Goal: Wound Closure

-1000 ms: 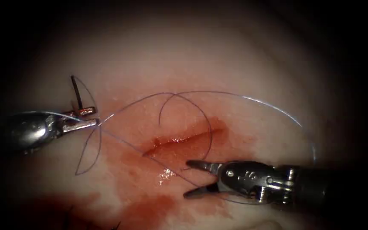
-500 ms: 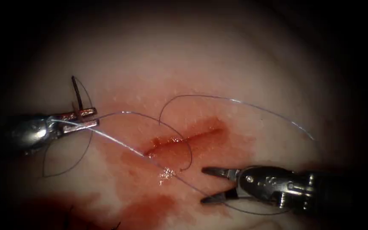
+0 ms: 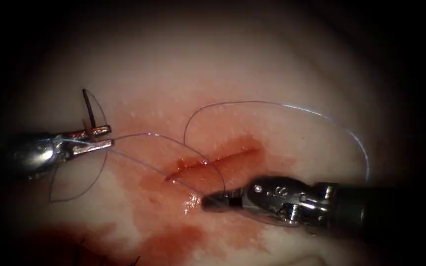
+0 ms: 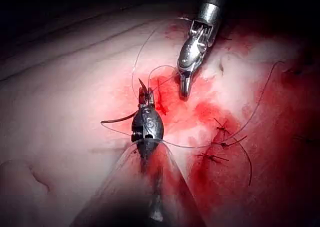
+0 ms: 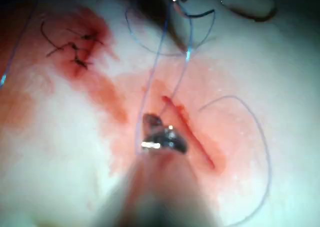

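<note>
Tissue (image 3: 252, 79), a pale slab of pork belly, carries a short red cut (image 3: 213, 161) ringed by red fluid (image 3: 173, 236). At the picture's left of the cut, the left arm's silver needle driver (image 3: 99, 138) has its jaws clamped on the dark curved needle (image 3: 89, 109) near one end of its curve; the needle stands clear of the tissue, not in it. The thin bluish thread (image 3: 272, 104) runs from those jaws across the cut and arcs wide to the right. The right arm's silver needle driver (image 3: 218, 201), open half a second ago, has come in toward the cut's lower left end with its jaws now pressed together, seemingly on the thread where the loop comes down.

Doing this well probably means keeping the needle well off the tissue and holding the thread lightly, so the strand is neither frayed nor dragged across the cut.

From the left wrist, dark knotted stitches (image 4: 220, 137) with cut ends sit on a red patch away from the tools, and the needle (image 4: 117, 120) juts sideways from the left driver (image 4: 146, 98). From the right wrist, the thread (image 5: 152, 72) runs up from the right driver (image 5: 152, 122), beside the cut (image 5: 192, 132).
</note>
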`<state>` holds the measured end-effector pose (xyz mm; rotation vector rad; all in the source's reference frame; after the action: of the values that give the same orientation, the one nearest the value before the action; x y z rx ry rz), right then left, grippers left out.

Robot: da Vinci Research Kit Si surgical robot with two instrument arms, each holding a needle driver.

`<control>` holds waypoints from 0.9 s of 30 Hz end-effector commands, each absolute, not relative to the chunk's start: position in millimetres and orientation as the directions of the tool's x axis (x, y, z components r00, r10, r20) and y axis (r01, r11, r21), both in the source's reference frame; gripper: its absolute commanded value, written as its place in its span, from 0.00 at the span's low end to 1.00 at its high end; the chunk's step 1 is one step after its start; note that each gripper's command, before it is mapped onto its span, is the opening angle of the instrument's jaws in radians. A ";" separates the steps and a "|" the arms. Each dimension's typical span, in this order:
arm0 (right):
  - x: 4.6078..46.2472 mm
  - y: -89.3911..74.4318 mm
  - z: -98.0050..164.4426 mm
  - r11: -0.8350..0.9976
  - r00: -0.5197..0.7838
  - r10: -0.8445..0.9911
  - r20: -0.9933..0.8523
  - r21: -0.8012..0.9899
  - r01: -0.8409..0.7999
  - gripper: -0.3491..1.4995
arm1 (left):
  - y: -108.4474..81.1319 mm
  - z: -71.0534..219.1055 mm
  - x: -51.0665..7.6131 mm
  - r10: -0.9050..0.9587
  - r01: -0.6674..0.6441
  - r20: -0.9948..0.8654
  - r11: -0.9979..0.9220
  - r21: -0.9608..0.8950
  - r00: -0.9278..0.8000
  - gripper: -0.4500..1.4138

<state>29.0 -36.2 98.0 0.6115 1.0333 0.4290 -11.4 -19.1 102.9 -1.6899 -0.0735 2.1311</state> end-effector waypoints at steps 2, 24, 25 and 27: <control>29.0 -36.6 97.7 0.755 0.466 0.594 -0.655 0.655 -0.042 0.00 | -19.3 103.5 -11.9 0.352 -0.287 -0.920 -0.912 -0.295 -0.174 0.00; 26.7 -42.2 85.7 0.720 0.491 0.493 -0.719 0.653 0.234 0.58 | -19.8 104.3 -12.3 0.356 -0.277 -0.917 -0.913 -0.300 -0.180 0.00; 26.1 -40.7 86.1 0.758 0.468 0.507 -0.724 0.633 0.157 0.78 | -19.8 104.4 -12.3 0.356 -0.277 -0.917 -0.913 -0.300 -0.180 0.00; 25.4 -39.7 86.5 0.782 0.455 0.508 -0.731 0.613 0.111 0.84 | -19.8 104.4 -12.3 0.356 -0.277 -0.917 -0.913 -0.300 -0.180 0.00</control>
<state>25.2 -40.4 85.8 0.6746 1.0857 0.2571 -11.7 -19.6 103.8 -1.6879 -0.0898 2.1382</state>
